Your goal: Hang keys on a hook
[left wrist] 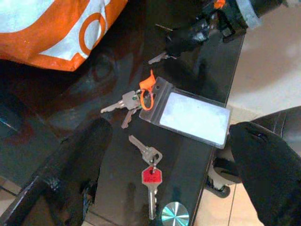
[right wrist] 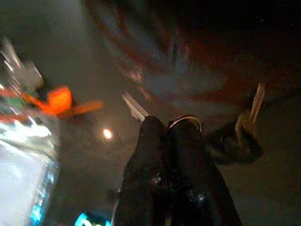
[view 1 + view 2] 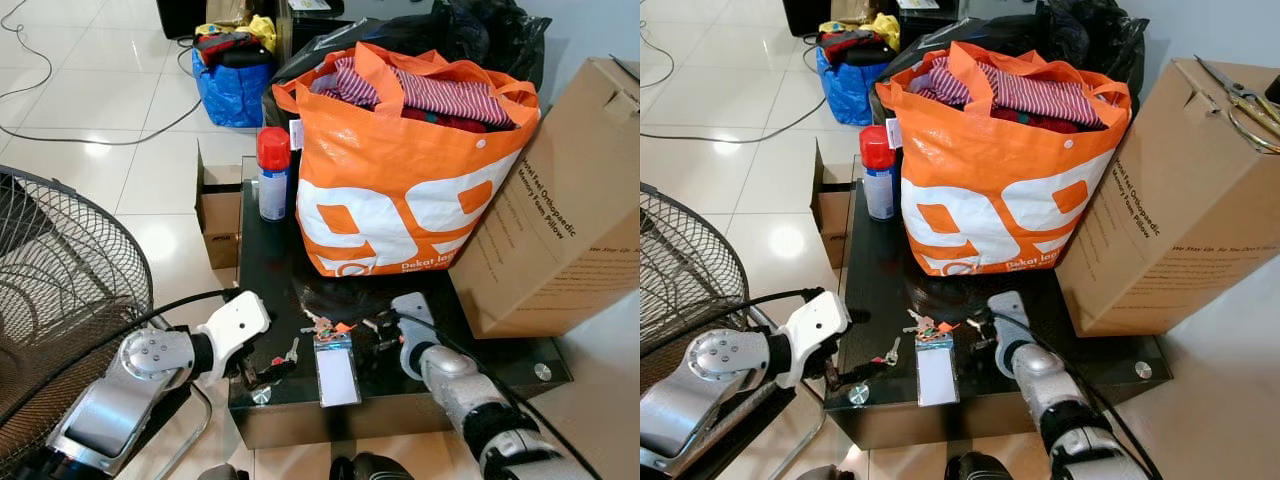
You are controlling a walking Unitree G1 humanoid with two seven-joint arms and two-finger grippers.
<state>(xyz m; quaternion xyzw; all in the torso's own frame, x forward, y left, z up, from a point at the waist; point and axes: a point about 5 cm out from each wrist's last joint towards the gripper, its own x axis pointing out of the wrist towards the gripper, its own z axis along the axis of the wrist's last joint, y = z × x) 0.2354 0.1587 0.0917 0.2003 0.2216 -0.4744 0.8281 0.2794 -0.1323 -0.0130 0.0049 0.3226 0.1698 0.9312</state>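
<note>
Keys spread on a black glass desk (image 3: 262,262) between two pincers.

An orange bag (image 3: 400,170) is seen at the desk's 12 o'clock, a cardboard box (image 3: 560,220) at 3 o'clock. The left pincer (image 1: 164,197) is held apart over the 7 o'clock corner, with the red-tagged keys (image 1: 149,175) lying between its fingers. At 5 o'clock, the right pincer (image 2: 170,136) is pressed together on a key ring (image 2: 185,120). A card sleeve (image 3: 336,370) lies between.

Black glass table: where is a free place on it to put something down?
The table is bare between the spray can and the keys. The front edge is crowded: badge holder, both grippers. The orange bag and cardboard box fill the rest.
</note>
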